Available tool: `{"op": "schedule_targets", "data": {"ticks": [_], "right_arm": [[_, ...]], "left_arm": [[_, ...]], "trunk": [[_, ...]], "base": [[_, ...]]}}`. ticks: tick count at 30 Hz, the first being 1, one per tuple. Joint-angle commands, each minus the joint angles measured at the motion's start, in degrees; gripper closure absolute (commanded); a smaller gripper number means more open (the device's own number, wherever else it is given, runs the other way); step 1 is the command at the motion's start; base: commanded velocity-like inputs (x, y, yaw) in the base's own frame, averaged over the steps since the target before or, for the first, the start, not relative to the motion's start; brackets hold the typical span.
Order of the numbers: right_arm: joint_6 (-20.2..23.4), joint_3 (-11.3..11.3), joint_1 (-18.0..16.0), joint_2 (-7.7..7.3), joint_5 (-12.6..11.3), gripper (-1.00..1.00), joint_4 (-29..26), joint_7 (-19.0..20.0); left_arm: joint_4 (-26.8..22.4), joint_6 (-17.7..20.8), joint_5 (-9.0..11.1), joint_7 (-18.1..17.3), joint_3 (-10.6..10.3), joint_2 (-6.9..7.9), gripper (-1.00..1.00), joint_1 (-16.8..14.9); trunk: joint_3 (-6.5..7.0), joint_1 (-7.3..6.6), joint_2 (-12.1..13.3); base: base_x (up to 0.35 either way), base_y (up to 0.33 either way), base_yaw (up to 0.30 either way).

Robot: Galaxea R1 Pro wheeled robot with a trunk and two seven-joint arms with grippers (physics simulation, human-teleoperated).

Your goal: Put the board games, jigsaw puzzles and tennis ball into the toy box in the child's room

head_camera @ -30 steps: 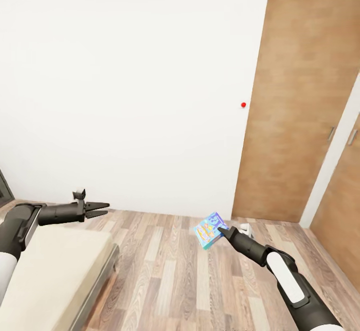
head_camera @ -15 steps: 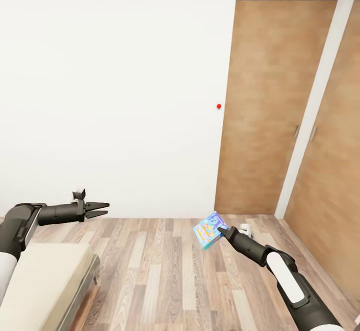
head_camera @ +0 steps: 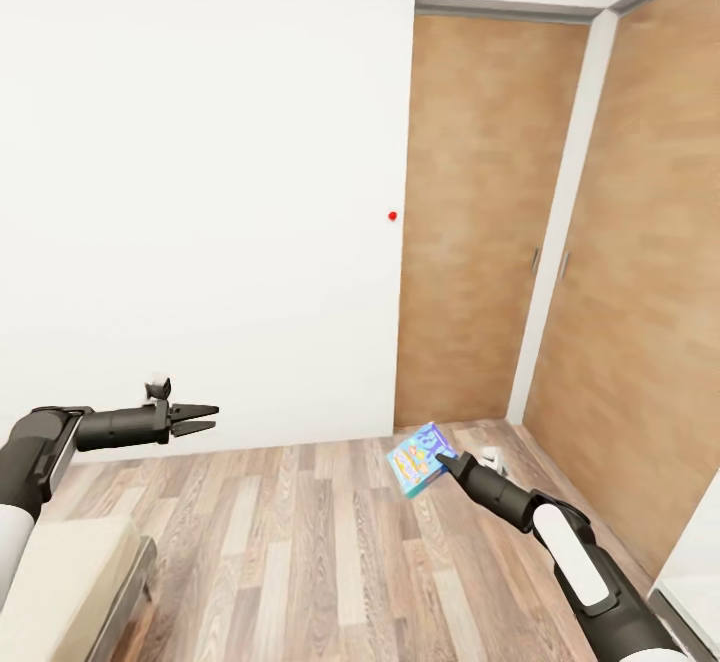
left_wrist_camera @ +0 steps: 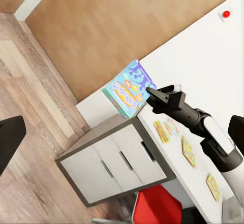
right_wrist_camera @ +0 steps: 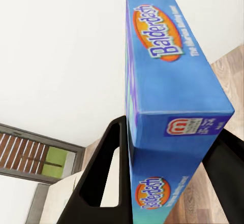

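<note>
A: Count check, head view. Arms?

B: 2. Left end effector [head_camera: 205, 419] held out over the floor [head_camera: 300, 542] toward the wall [head_camera: 200, 192], fingers wide open w/ a broad gap, nothing between them. Right end effector [head_camera: 440, 462] clamped on 1 board game [head_camera: 420, 458].

A: Board game details?

B: Blue box, tilted, in the air above the floor, near the bottom of the door [head_camera: 470, 242]. Right wrist view: box [right_wrist_camera: 168, 97] reads "Balderdash" on 2 faces; 2 black fingers [right_wrist_camera: 104, 173] sit one on each side, pressing its sides. Left wrist view: same box [left_wrist_camera: 128, 88] at the tip of the right end effector [left_wrist_camera: 152, 93].

A: Doors?

B: 1 brown door straight ahead, plus a second brown door to the right of it. 2 small vertical handles [head_camera: 550, 263] at the seam between them. 1 red dot [head_camera: 392, 215] on the wall just left of the door.

A: Bed?

B: 1, only a corner [head_camera: 70, 582] at lower left, under the left arm. Nothing visible on that part.

A: Table?

B: Left wrist view: 1 white table [left_wrist_camera: 168, 148] w/ a grey drawer unit [left_wrist_camera: 117, 163] under it. I count 3 flat patterned pieces [left_wrist_camera: 188, 151] on the top; too small to say which toys. 1 red item [left_wrist_camera: 157, 209] beside the drawers, cannot tell what it is.

A: Toy box, tennis ball?

B: Cannot pick them out.
</note>
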Motion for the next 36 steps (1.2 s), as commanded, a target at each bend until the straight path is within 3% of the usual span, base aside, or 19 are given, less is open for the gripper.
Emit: {"op": "schedule_targets", "data": {"ticks": [1,15,36], "right_arm": [[0.0,0.1,0.0,-0.03,-0.3,1.00,0.0,0.1],[-0.2,0.1,0.0,-0.07,-0.6,1.00,0.1,0.1],[-0.2,-0.7,0.0,-0.07,-0.6,1.00,0.8,0.1]], "left_arm": [[0.0,0.6,-0.4,-0.4,0.1,0.00,-1.00,0.0],[0.0,-0.1,-0.4,-0.4,0.1,0.07,-1.00,0.0],[0.0,0.0,-0.4,-0.4,0.2,0.35,-1.00,0.0]], "trunk": [[0.01,0.02,0.0],[0.04,0.02,0.0],[0.04,0.02,0.0]], "base": [[0.000,0.000,-0.163],[-0.066,0.170,-0.180],[-0.060,0.038,-0.279]]}}
